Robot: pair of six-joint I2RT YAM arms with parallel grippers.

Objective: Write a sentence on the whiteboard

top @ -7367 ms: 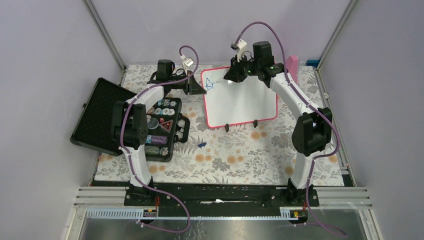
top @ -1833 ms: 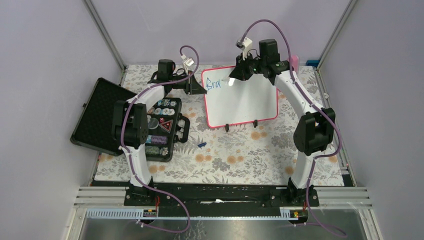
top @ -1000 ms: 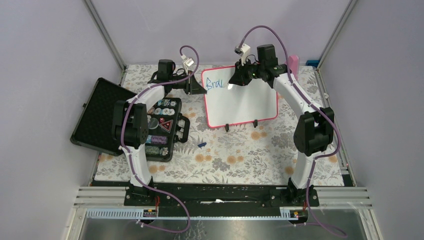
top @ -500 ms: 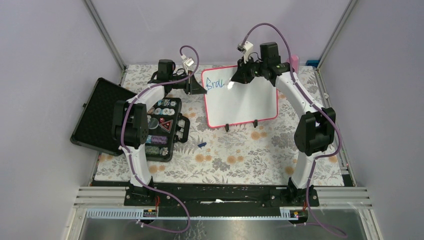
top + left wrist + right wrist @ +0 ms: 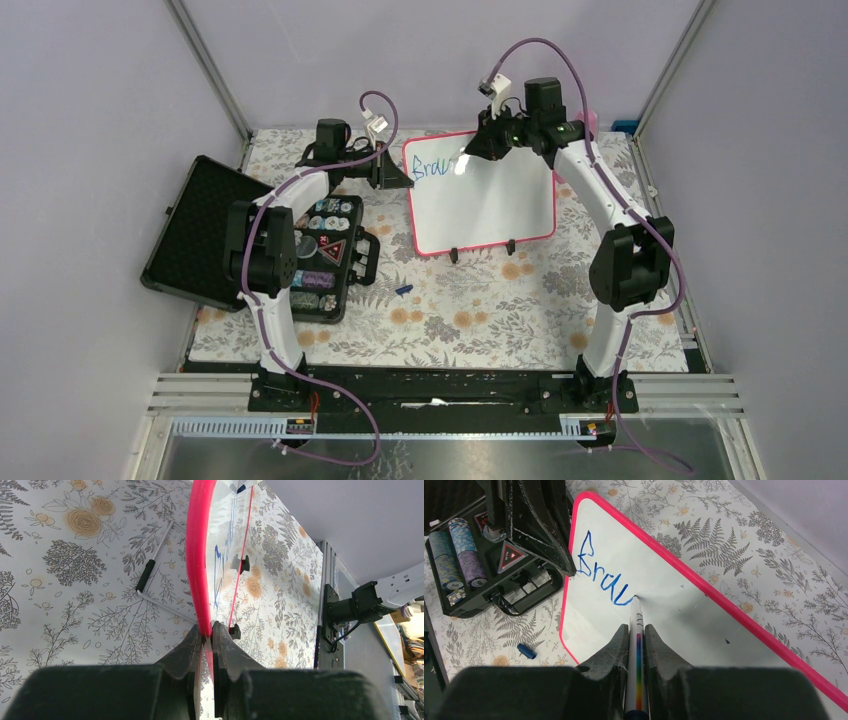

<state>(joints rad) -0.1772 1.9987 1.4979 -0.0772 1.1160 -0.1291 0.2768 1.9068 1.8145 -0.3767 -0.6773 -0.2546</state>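
Note:
The whiteboard [image 5: 490, 205], white with a red-pink frame and two black feet, stands tilted at the back middle of the table. Blue lettering [image 5: 432, 168] reading about "Brav" runs along its top left; it also shows in the right wrist view [image 5: 601, 580]. My left gripper [image 5: 400, 178] is shut on the board's left frame edge [image 5: 200, 570]. My right gripper [image 5: 478, 152] is shut on a white marker [image 5: 636, 640] with a rainbow stripe. The marker tip touches the board [image 5: 684, 625] just after the last letter.
An open black case [image 5: 300, 250] of poker chips lies left of the board. A blue marker cap [image 5: 404, 289] lies on the floral mat in front. A pink object [image 5: 590, 125] stands at the back right, by the wall.
The lettering has grown from "Br" to about "Brav". My right gripper has moved rightward along the board's top with the marker. The left gripper has stayed on the frame.

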